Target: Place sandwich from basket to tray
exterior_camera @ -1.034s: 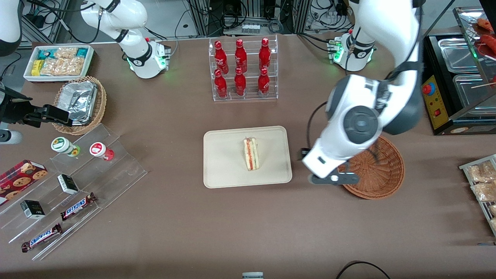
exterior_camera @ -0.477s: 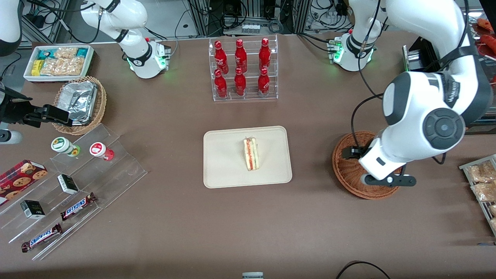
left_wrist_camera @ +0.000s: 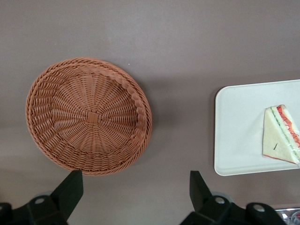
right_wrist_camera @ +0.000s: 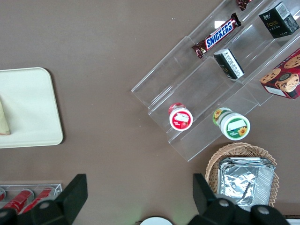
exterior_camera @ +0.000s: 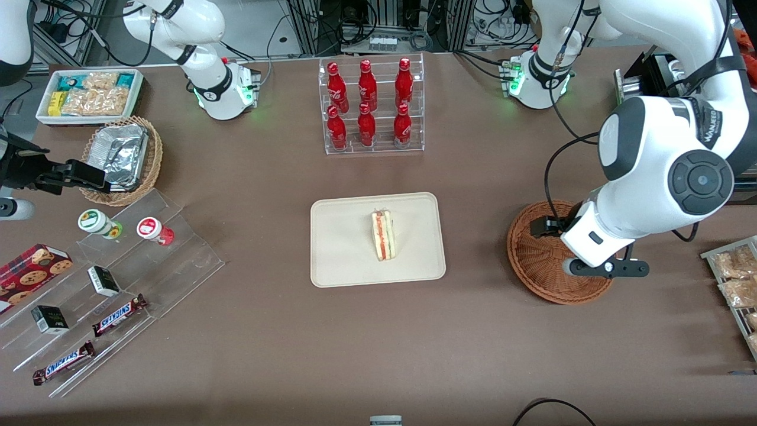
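Observation:
The sandwich (exterior_camera: pixel 383 235) lies on the cream tray (exterior_camera: pixel 343 254) in the middle of the table, its red and green filling facing up. The wrist view also shows the sandwich (left_wrist_camera: pixel 280 136) near the edge of the tray (left_wrist_camera: pixel 239 131). The reddish-brown basket (exterior_camera: pixel 541 269) stands beside the tray toward the working arm's end, and the basket (left_wrist_camera: pixel 89 116) holds nothing. My gripper (left_wrist_camera: pixel 135 193) hangs high above the table beside the basket, open, with only brown tabletop between its black fingers (left_wrist_camera: pixel 70 190). In the front view the arm's wrist (exterior_camera: pixel 597 242) covers part of the basket.
A clear rack of red bottles (exterior_camera: pixel 371 106) stands farther from the front camera than the tray. Toward the parked arm's end are acrylic steps with snacks (exterior_camera: pixel 118 278), a tan wicker basket with a foil container (exterior_camera: pixel 121 157) and a white bin (exterior_camera: pixel 89 94). A packet rack (exterior_camera: pixel 736 278) and a black appliance (exterior_camera: pixel 680 154) flank the basket.
The arm has swung away from the tray toward its own end of the table and now sits over the basket. The sandwich has stayed put on the tray.

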You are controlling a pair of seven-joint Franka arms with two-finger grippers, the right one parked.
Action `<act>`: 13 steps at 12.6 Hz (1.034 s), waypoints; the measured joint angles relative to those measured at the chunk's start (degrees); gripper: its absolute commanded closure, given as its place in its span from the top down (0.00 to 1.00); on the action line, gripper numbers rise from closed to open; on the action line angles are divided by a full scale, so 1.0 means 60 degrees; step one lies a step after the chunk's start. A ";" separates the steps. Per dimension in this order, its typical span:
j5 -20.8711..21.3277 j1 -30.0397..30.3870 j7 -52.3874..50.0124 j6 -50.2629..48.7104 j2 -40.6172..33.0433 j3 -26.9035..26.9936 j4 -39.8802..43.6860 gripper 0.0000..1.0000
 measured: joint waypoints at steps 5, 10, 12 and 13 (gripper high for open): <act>0.0001 0.0022 0.0000 -0.0012 -0.0456 0.0257 -0.0304 1.00; 0.0042 0.1189 0.0065 -0.0038 -0.0959 -0.0469 -0.0494 1.00; 0.0304 0.1992 0.0065 -0.0116 -0.1163 -0.1383 -0.0533 1.00; 0.0506 0.2467 0.0065 -0.0138 -0.1276 -0.1944 -0.0602 1.00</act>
